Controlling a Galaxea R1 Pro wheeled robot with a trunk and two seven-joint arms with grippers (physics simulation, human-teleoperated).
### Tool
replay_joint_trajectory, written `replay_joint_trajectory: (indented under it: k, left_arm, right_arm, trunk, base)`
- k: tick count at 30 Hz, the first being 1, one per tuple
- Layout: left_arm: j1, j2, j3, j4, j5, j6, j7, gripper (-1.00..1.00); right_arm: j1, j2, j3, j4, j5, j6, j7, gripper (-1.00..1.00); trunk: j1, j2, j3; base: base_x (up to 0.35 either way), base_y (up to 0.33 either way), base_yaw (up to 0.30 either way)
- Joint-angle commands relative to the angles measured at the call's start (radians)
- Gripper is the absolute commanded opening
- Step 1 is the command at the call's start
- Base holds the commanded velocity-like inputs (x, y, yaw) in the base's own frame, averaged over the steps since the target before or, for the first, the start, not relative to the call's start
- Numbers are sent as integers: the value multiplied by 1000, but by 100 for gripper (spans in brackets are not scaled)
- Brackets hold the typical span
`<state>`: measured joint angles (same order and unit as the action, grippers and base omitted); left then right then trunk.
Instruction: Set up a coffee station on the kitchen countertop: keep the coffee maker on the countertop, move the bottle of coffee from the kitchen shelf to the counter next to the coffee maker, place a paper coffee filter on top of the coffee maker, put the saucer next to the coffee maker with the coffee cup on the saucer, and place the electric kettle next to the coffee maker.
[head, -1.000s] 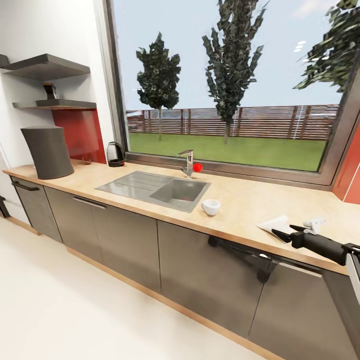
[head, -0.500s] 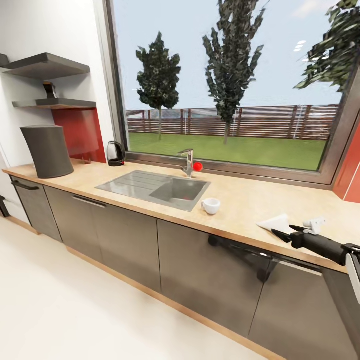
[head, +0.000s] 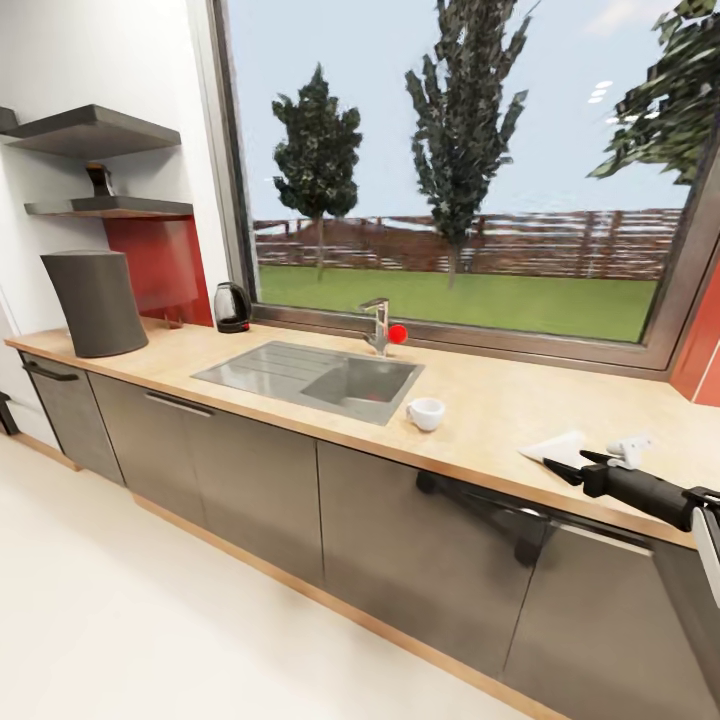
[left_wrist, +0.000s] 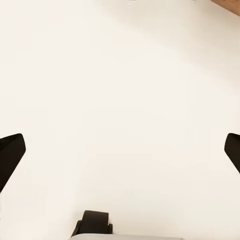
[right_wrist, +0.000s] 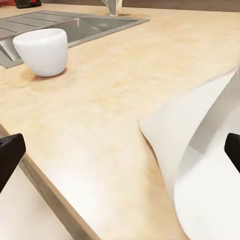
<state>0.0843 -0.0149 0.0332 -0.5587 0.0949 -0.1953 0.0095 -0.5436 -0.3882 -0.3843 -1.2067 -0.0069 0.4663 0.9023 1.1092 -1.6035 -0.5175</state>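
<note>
Spanning the view, the kitchen countertop (head: 480, 395) carries coffee maker (head: 95, 302) far left, electric kettle (head: 231, 307) by window, coffee cup (head: 426, 413) beside sink. Right arm reaches low, horiz.; right gripper (head: 552, 466) spread wide at paper coffee filter (head: 553, 448) edge, holding nothing. Left gripper (left_wrist: 120, 150) wide open over floor.

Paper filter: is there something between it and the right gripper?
No, nothing visible. The right gripper is open at the counter edge, with the paper filter directly ahead of its fingertips. The cup stands off toward the sink.
</note>
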Motion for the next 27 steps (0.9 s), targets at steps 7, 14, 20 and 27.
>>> replay_joint_trajectory:
  k: [7,14,20,27]
  left_arm:
    - [0,0,1,-1,9,-1,0,100]
    - [0,0,1,-1,9,-1,0,100]
    - [0,0,1,-1,9,-1,0,100]
    - [0,0,1,-1,9,-1,0,100]
  right_arm:
    - [-1,0,-1,-1,-1,8,4,100]
    - [-1,0,-2,-1,-1,8,4,100]
    - [-1,0,-2,-1,-1,8,4,100]
    - [-1,0,-2,-1,-1,8,4,100]
  trunk:
    - [0,-1,-1]
    - [0,-1,-1]
    - [0,-1,-1]
    - [0,-1,-1]
  base:
    - [14,14,0]
    - [73,73,0]
    - [27,26,0]
    - [4,4,0]
